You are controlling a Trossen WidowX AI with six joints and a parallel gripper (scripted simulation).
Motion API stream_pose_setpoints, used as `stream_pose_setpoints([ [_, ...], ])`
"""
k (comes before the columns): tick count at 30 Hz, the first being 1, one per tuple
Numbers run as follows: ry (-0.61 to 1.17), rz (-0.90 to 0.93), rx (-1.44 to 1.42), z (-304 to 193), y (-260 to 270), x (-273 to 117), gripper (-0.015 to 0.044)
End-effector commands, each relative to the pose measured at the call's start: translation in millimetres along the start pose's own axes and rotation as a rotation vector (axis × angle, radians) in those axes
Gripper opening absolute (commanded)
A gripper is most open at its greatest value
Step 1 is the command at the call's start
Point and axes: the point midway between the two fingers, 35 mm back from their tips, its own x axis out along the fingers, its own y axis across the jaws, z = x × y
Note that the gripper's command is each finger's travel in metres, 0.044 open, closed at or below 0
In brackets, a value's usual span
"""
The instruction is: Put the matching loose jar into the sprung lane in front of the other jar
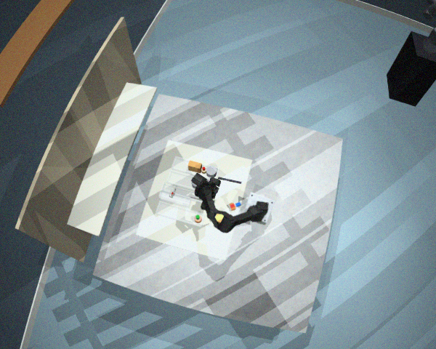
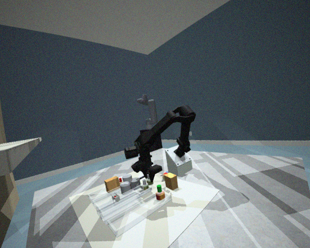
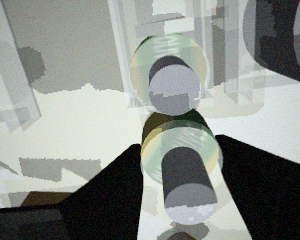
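My gripper (image 3: pixel 177 147) (image 2: pixel 151 180) is shut on a clear greenish jar with a grey cap. The held jar (image 3: pixel 152 157) is upright between the black fingers, in front of the sprung lane. A matching jar (image 3: pixel 140 70) (image 2: pixel 144 187) stands at the front end of that lane. In the wrist view the held jar's body meets the lane jar's front edge; whether they touch, I cannot tell. The clear lane wall (image 3: pixel 121 55) runs back beside the lane jar. The pusher plate and the low front stop cannot be made out clearly. The held jar's base is hidden.
Clear lane rack (image 2: pixel 117 231). A green-capped jar (image 1: pixel 198 218) (image 2: pixel 159 195) stands at the rack's other side. Grey cans (image 1: pixel 211 170) (image 2: pixel 125 187), an orange box (image 1: pixel 194 166) (image 2: pixel 111 184) and a red-capped jar (image 1: pixel 203 170) are close by. Another box (image 2: pixel 171 182) and a black rod (image 1: pixel 229 180) lie nearby.
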Motion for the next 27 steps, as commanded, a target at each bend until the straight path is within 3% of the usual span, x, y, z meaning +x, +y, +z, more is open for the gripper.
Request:
stream_pose_setpoints([
  [1,-0.018,0.0,-0.01,8.8,0.1,-1.5,0.0],
  [27,-0.018,0.0,-0.011,18.8,0.3,-1.6,0.0],
])
